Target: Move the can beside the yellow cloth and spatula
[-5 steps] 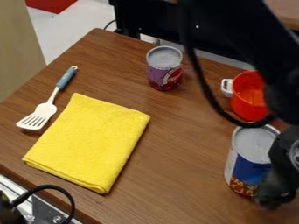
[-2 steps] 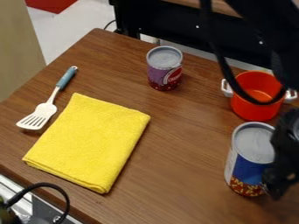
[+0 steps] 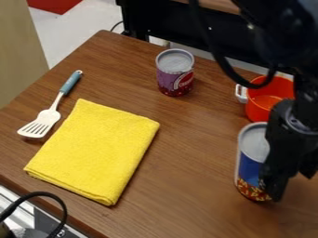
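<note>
Altogether two cans (image 3: 249,169), one orange pot, one cloth (image 3: 93,148), one spatula (image 3: 44,122); one tool (image 3: 288,179), opening and hold unclear.

Place: a lab or workshop, I cannot tell which
Behind my brown wood-grain table (image 3: 186,158): black metal frame (image 3: 174,25)
Near edge: silver metal rail (image 3: 22,209), looped black cable (image 3: 62,209) across it, as I see it

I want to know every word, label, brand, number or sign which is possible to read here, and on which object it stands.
No text can be read with certainty.
Purple can: pale lettering on a red patch, too blurred to quote.
Blue can: red and yellow print near the bottom, partly hidden and too blurred to quote.
Yellow cloth, spatula: no print seen.
</note>
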`<state>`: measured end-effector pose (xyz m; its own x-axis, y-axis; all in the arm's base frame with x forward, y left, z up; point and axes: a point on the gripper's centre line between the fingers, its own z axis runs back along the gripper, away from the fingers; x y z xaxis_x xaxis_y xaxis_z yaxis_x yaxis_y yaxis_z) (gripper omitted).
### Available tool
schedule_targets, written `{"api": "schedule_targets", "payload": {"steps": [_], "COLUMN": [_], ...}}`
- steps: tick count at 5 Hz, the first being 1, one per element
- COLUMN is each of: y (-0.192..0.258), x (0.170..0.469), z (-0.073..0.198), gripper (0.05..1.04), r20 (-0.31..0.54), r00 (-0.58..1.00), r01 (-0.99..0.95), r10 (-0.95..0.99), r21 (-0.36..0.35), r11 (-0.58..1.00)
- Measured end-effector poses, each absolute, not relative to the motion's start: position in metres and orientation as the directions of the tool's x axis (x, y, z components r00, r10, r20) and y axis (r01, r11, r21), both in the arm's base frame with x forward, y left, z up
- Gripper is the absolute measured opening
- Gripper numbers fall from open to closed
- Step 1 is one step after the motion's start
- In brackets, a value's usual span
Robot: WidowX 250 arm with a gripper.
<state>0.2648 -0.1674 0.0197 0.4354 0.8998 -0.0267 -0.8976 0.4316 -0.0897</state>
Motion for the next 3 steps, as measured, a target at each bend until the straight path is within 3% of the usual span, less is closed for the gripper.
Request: {"api": "schedule_targets", "payload": {"steps": [3], "y": [-0.141], "x": [0.261], "z": [0.028], "gripper": [0.997], "r20": [0.006], "r00": [0.478], "r01": [-0.873], "r10": [0.878], "r21": [-0.109], "r11": [0.476]}}
